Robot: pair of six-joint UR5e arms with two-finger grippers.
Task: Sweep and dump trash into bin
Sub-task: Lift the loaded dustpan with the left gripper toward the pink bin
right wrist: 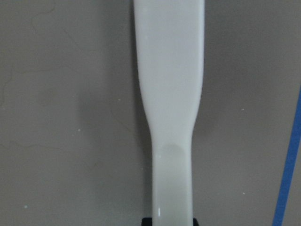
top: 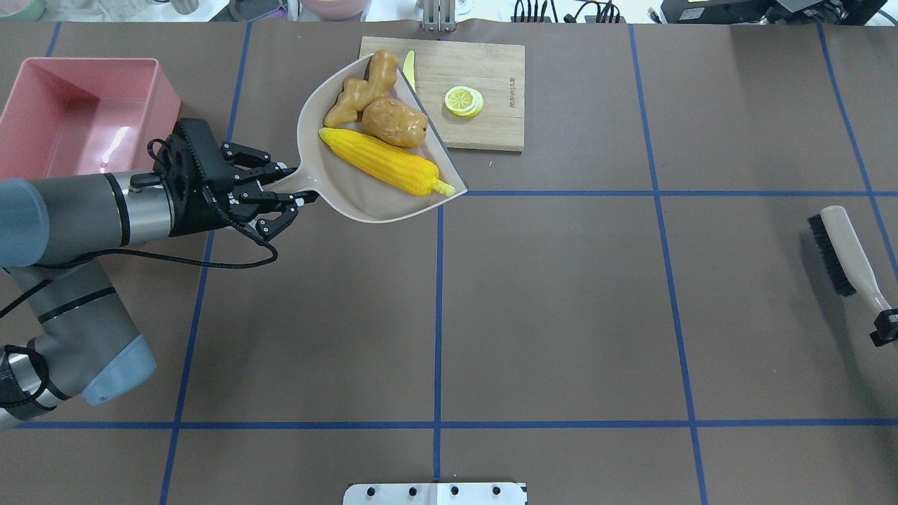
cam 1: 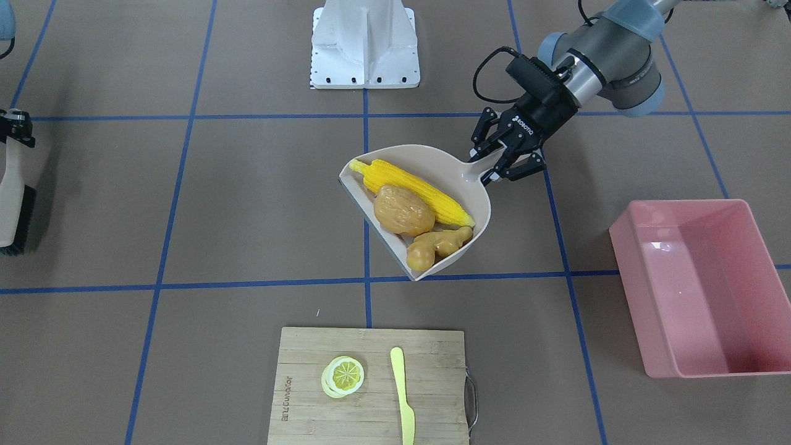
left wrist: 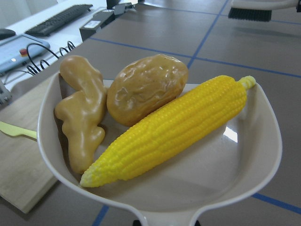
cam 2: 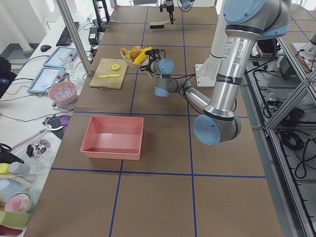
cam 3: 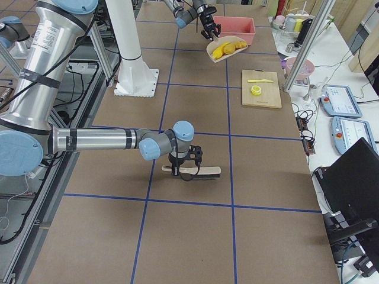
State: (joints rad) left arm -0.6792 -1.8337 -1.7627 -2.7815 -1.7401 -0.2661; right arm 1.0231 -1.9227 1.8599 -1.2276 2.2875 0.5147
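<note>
My left gripper (cam 1: 489, 165) is shut on the handle of the beige dustpan (cam 1: 426, 150) and holds it lifted above the table. In the pan lie the yellow corn cob (cam 1: 414, 191), the brown potato (cam 1: 403, 211) and the tan ginger root (cam 1: 435, 244); the left wrist view shows the corn (left wrist: 174, 132), potato (left wrist: 146, 87) and ginger (left wrist: 82, 117) close up. The pink bin (top: 70, 112) stands empty behind the left wrist, apart from the pan (top: 365, 200). My right gripper (top: 885, 328) is shut on the handle of a brush (top: 842, 256) at the far right.
A wooden cutting board (top: 484, 130) with a lemon slice (top: 464, 100) and a pale yellow knife (cam 1: 403, 395) lies at the far table edge, partly under the lifted pan. The robot's white base (cam 1: 364, 43) stands at the near edge.
</note>
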